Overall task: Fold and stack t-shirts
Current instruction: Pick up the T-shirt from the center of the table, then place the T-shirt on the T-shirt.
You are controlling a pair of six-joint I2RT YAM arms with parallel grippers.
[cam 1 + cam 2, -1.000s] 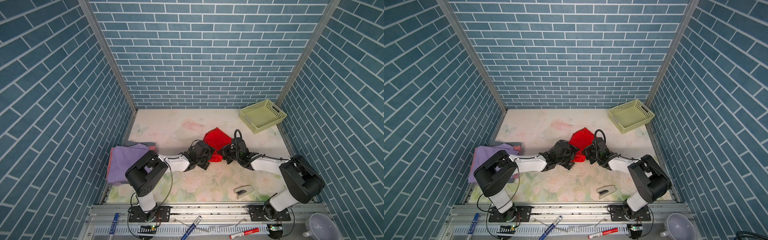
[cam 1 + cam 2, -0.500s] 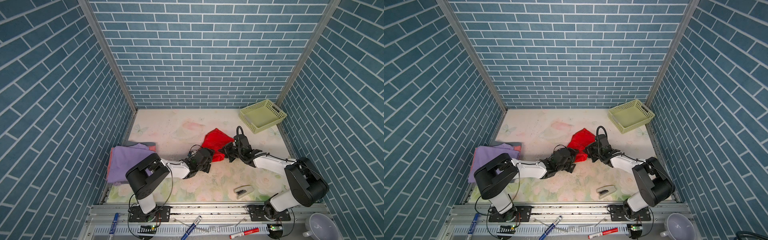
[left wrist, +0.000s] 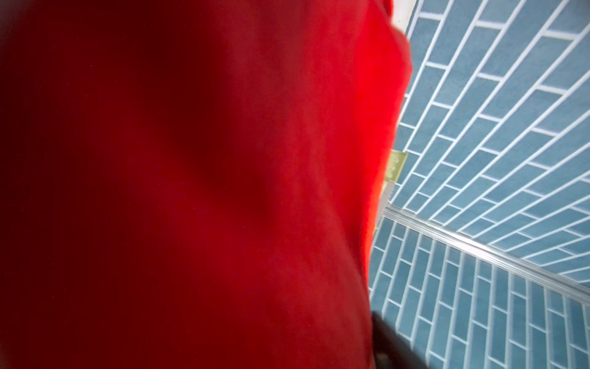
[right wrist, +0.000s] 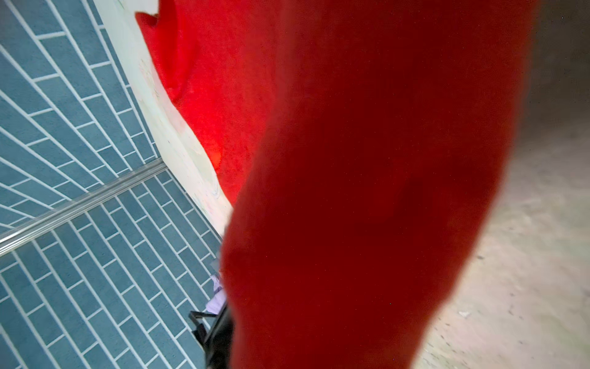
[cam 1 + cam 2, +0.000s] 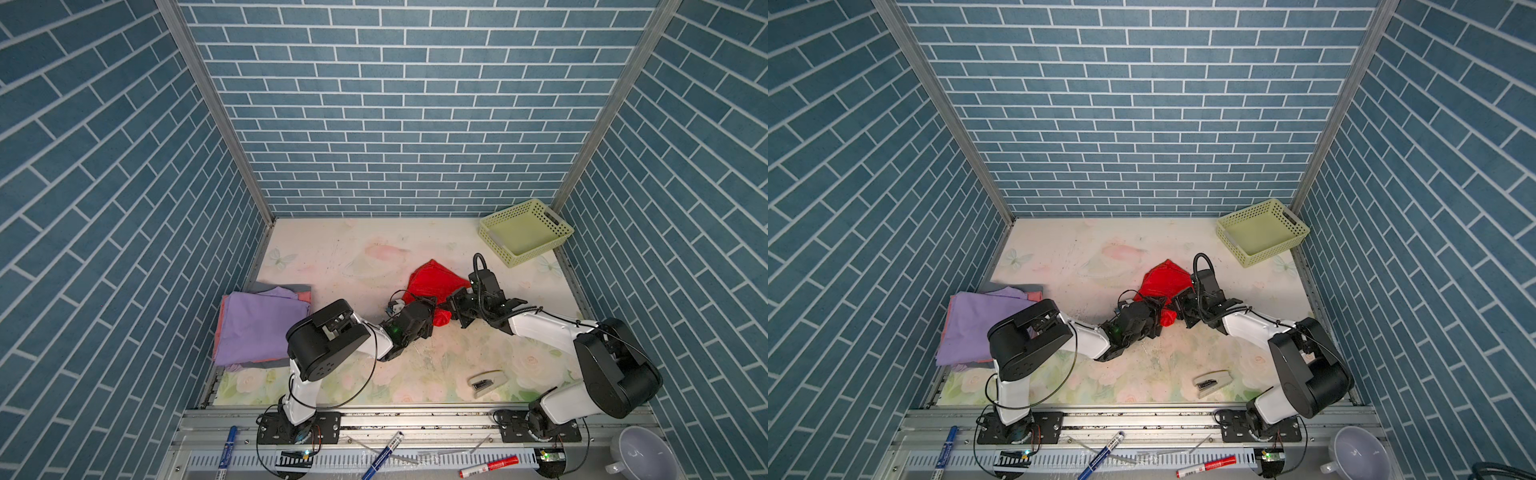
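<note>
Red cloth is the whole story: the red t-shirt (image 5: 434,279) sits bunched and tented just right of centre on the floral tabletop (image 5: 353,257), and both arms meet at its lower edge. The left hand (image 5: 428,313) comes in from the lower left, nosed up against a knot of red fabric. Its wrist camera is smothered by the red t-shirt (image 3: 223,175), so whether those jaws are apart or clamped I cannot tell.

The right hand (image 5: 456,308) reaches in from the right with jaws closed. It looks to be pinching the shirt's edge, though the fingertips are hidden. In the right wrist view the red t-shirt (image 4: 367,191) hangs straight across the lens. In a top view the same knot of the red t-shirt (image 5: 1168,318) sits squeezed between left hand (image 5: 1152,316) and right hand (image 5: 1181,309).

Over at the left edge of the tabletop is the stack. The lavender t-shirt (image 5: 262,328) lies flat on top, with a corner of the salmon-pink t-shirt (image 5: 305,296) and a strip of the grey t-shirt (image 5: 284,287) peeking out beneath. The stack is well apart from the red one.

In the upper right corner sits the pale green perforated basket (image 5: 496,244). A stapler (image 5: 488,379) lies at the lower right, near the right arm's base.
</note>
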